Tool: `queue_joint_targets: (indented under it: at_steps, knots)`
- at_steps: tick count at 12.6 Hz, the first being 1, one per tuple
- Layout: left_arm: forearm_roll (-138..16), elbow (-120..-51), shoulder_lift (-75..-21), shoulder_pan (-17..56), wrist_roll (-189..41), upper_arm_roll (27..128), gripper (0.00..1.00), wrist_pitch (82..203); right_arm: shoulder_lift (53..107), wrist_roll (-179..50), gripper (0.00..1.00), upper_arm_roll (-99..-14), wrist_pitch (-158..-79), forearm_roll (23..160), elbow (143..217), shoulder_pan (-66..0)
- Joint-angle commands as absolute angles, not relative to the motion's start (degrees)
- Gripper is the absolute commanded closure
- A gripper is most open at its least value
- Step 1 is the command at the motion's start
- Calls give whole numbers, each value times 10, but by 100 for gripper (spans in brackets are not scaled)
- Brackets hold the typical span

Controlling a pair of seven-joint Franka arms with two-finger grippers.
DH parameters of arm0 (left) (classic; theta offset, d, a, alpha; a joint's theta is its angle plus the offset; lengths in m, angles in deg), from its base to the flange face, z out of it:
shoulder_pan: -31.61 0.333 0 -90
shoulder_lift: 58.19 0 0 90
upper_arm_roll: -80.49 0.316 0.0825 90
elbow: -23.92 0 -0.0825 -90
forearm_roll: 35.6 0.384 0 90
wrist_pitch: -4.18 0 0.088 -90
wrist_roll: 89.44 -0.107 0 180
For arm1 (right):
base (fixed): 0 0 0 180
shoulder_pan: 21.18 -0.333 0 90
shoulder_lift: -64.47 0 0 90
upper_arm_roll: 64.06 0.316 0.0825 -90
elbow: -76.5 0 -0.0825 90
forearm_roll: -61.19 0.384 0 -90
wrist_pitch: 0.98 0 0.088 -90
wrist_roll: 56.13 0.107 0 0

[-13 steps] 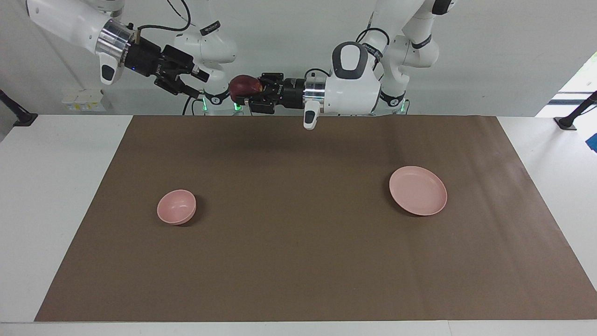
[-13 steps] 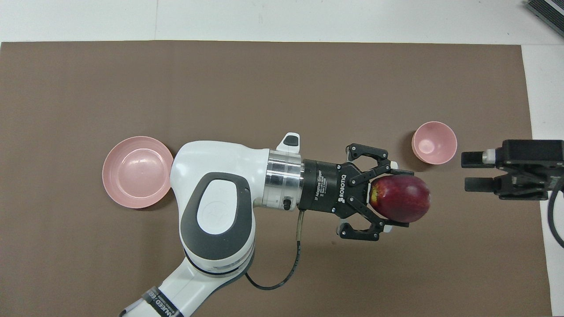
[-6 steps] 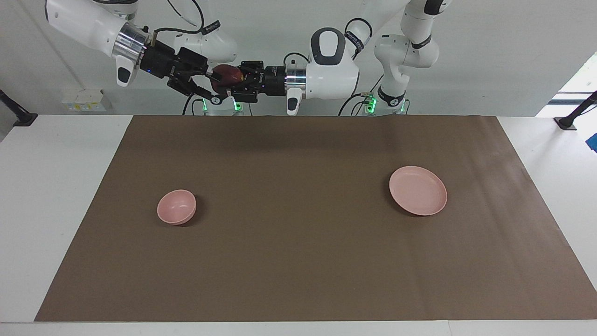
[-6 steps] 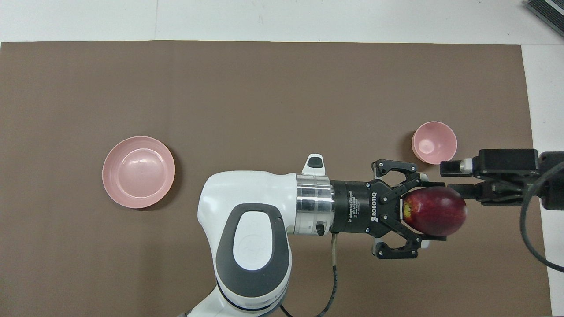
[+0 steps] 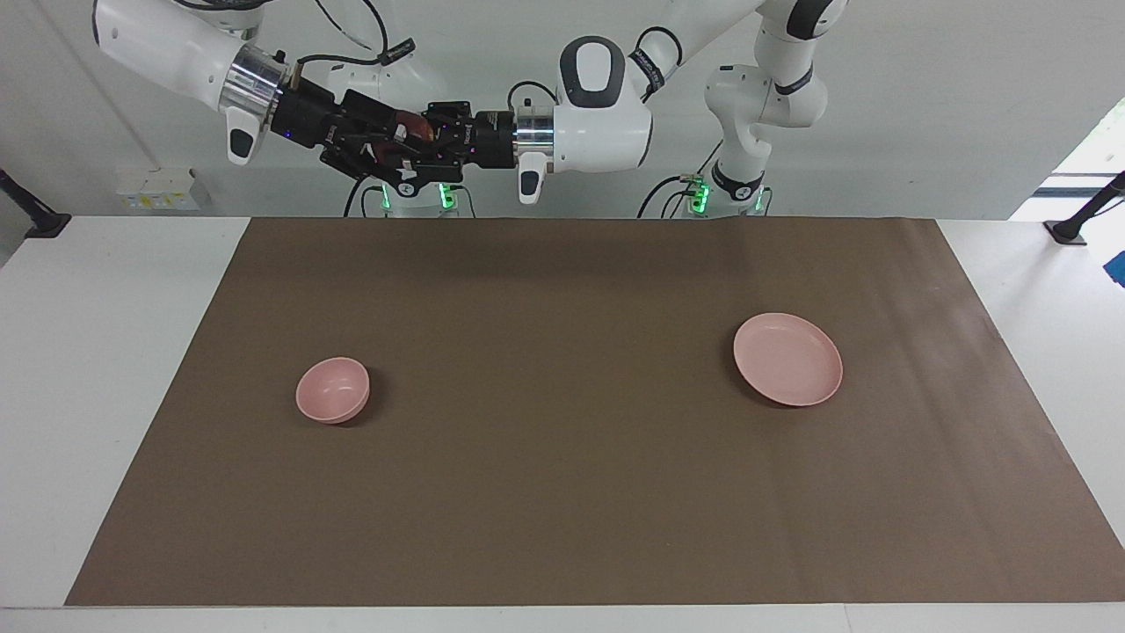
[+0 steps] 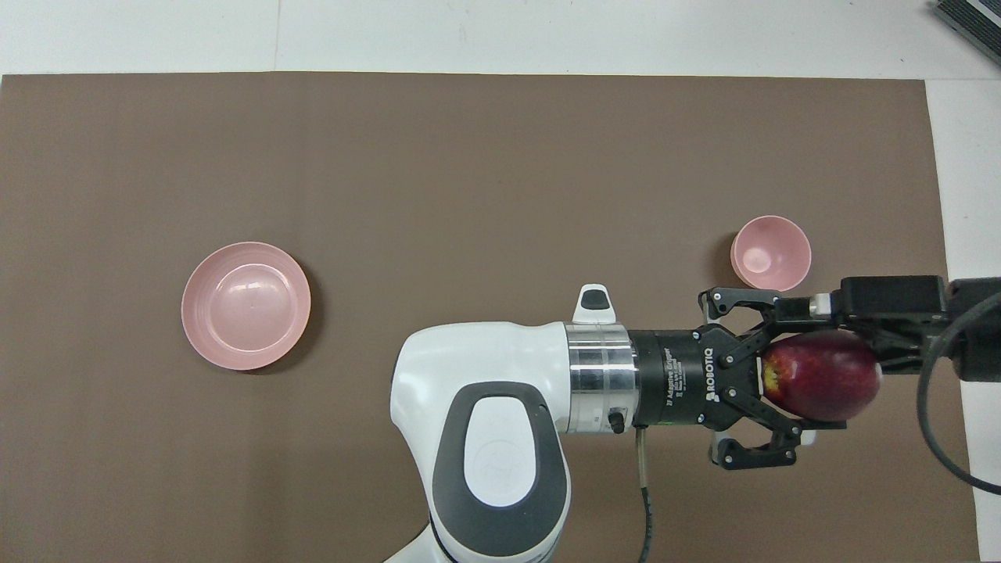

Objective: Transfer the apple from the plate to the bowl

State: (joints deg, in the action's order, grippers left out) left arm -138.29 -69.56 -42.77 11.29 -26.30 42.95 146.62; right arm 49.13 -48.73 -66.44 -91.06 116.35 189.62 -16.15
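Your left gripper (image 6: 813, 385) is clamped on the apple (image 6: 821, 383); right gripper (image 5: 373, 145) fingers: cannot tell. Firm, smooth, slippery: take it across its widest middle.

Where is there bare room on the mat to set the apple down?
The brown mat is bare between the bowl and the plate. It is crowded up in the air, where the left gripper and the right gripper meet around the apple.

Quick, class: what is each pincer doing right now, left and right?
Left pincer: closed on the apple, in the air.
Right pincer: at the apple; open or shut cannot be told.
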Motion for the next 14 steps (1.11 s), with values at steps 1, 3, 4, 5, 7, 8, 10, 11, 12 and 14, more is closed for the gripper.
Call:
queue_joint_targets:
  at_steps: [1, 3, 4, 5, 7, 8, 10, 11, 12, 14]
  knots:
    - [-1392, -662, -400, 102, -262, 430, 100, 1505, 474, -480, 0, -659, -874, 1168, 1908, -156]
    - [-1392, -663, -400, 101, -262, 430, 100, 1519, 475, -481, 0, -659, -866, 1168, 1905, -154]
    - [-1392, -663, -400, 101, -262, 430, 100, 1530, 477, -480, 0, -662, -866, 1169, 1902, -154]
    - [-1392, -662, -400, 102, -262, 430, 100, 1536, 480, -479, 0, -663, -865, 1169, 1897, -153]
    - [-1392, -662, -397, 102, -262, 430, 100, 1551, 483, -479, 0, -666, -864, 1173, 1893, -153]
    - [-1392, -663, -397, 101, -262, 430, 100, 1560, 482, -478, 0, -665, -863, 1174, 1893, -154]
    - [-1392, -663, -397, 99, -262, 430, 100, 1560, 481, -480, 0, -666, -864, 1173, 1894, -156]
    - [-1392, -663, -397, 99, -262, 430, 100, 1556, 482, -481, 0, -666, -865, 1170, 1894, -156]
    - [-1394, -663, -397, 99, -261, 429, 100, 1552, 483, -481, 0, -666, -869, 1168, 1894, -156]
    - [-1394, -665, -397, 96, -261, 429, 100, 1547, 483, -489, 0, -666, -881, 1157, 1894, -156]
